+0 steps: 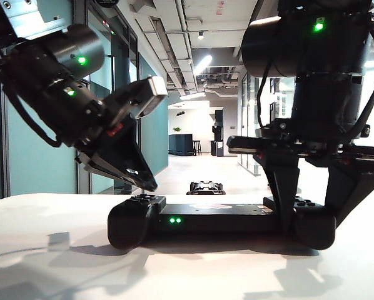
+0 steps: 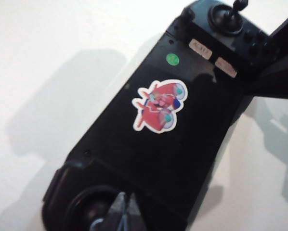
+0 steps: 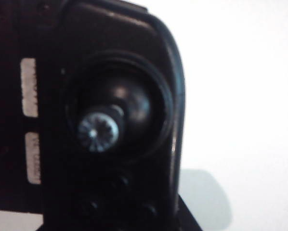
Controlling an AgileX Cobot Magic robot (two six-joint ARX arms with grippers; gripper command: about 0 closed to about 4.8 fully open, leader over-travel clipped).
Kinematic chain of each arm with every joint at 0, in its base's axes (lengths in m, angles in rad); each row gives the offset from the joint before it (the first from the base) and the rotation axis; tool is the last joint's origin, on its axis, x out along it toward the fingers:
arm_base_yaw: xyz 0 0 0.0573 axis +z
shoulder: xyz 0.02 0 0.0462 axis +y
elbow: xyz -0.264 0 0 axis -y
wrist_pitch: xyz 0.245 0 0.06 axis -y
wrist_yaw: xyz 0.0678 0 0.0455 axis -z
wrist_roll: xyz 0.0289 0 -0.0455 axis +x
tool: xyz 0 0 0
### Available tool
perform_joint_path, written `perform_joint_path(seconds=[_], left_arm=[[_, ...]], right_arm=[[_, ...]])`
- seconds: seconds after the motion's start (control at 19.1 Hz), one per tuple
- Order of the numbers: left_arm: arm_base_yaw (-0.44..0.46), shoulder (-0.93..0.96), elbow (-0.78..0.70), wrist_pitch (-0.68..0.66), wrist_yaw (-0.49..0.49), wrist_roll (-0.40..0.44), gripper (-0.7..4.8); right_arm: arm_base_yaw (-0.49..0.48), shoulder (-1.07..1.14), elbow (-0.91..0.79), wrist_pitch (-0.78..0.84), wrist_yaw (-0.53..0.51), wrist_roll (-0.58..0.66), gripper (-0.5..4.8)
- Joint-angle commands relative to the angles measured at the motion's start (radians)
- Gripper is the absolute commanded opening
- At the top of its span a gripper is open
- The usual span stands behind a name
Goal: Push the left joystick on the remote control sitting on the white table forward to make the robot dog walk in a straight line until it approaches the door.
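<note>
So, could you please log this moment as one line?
left gripper: shut, tip at left joystick | right gripper: straddles remote control right end | robot dog: on corridor floor beyond table

The two small white labels on the remote control are too blurred to read.

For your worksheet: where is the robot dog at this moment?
In the exterior view, the robot dog sits low on the corridor floor near the middle of the picture, beyond the white table, just past the remote control.
</note>
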Motion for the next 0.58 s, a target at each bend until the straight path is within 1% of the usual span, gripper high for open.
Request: perform_joint_path(seconds=[0.05,0.21,0.31,0.58], left_arm=[[0.048,-0.002,0.002,-0.011,0.071,0.005,-0.06],[0.064,0.003,0.002,-0.055,0.12,0.06,-0.06],[0.064,0.023,0.002,-0.055,0.143,0.06,-0.06],[0.064,0.04,0.003,-0.023,0.129,0.056,-0.06]], right_arm=[[0.001,-0.001,0.003,0.003,-0.007,0.001,1.97],[0.001,-0.001,0.003,0.004,-0.007,0.001,1.97],[0.001,-0.001,0.003,0.004,-0.006,0.001,1.97],[0.001,-0.001,0.002,0.003,-0.007,0.0,1.97]])
